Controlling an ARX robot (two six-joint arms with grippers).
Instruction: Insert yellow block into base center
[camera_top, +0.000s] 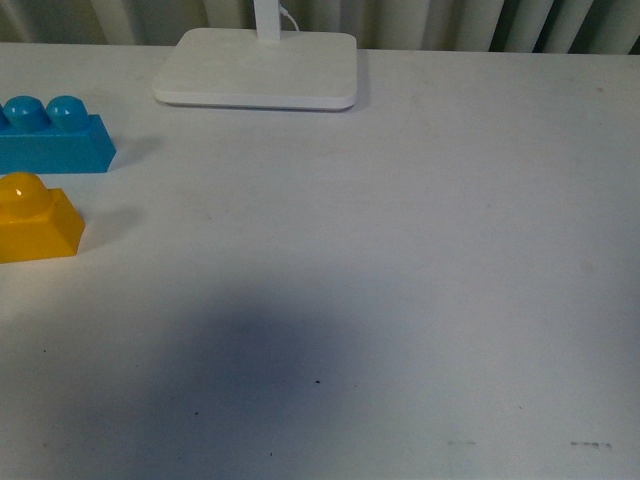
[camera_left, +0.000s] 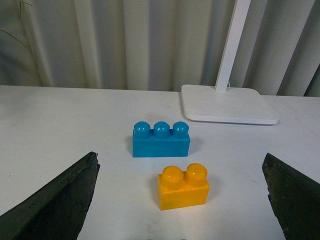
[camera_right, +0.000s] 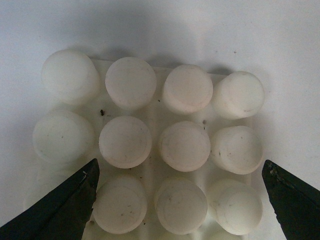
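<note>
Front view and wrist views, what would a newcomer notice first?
A glossy yellow two-stud plastic brick sits left on the white table, with a longer blue three-stud plastic brick just behind it, apart. The right wrist view is filled by a flat white plastic plate of round studs, close up.

Glossy plastic yellow block (camera_left: 183, 187); matt white plastic base (camera_right: 155, 157), its studs smooth but speckled.
</note>
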